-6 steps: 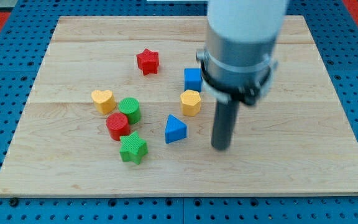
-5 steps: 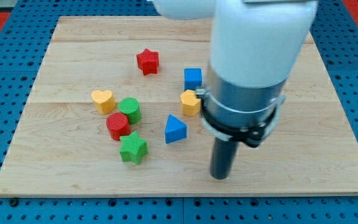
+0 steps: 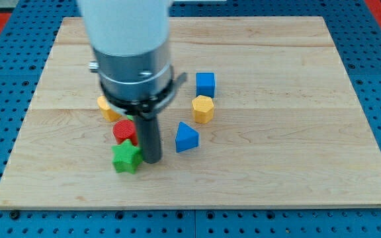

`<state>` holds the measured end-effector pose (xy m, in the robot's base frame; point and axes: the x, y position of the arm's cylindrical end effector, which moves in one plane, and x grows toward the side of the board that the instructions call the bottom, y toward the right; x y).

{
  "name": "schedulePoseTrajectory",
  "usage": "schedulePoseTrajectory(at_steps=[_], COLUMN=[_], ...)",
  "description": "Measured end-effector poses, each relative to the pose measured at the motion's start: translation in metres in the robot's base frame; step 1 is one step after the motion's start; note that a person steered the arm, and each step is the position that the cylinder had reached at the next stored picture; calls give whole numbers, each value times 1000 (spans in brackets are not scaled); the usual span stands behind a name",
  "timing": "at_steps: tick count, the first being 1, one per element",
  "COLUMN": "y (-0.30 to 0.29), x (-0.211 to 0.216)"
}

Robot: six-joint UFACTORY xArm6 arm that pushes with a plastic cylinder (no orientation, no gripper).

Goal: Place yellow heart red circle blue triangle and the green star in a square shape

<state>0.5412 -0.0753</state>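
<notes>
Standing over the wooden surface [image 3: 296,132], the arm has its rod planted with my tip [image 3: 151,160] hard against the view's-right side of the green star [image 3: 126,158]; the two look to be touching, or as near as makes no difference. That is the relation the next push turns on: the star lies toward the view's left of my tip, so any sweep that way should carry it leftward.

Taking the green star as the marker, the red circle [image 3: 124,130] sits just above it, nearly touching. The yellow heart [image 3: 104,108] is further up and a little left, and only its lower left edge shows below the arm's collar. The blue triangle [image 3: 186,137] lies off to the star's right and slightly up, on the far side of the rod, well apart from the other three.

There are no fingers on this rig to be apart or together, only the bare rod.

A yellow hexagon [image 3: 203,108] and a blue cube [image 3: 205,84] stand up and right of the star, beyond the triangle. The arm's body hides whatever lies directly above the red circle.

I would judge the square not yet formed: three pieces crowd together and the triangle sits out alone.
</notes>
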Motion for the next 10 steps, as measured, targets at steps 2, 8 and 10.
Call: schedulePoseTrajectory(at_steps=[2, 8, 10], y=[35, -94, -61], x=[-5, -65, -119])
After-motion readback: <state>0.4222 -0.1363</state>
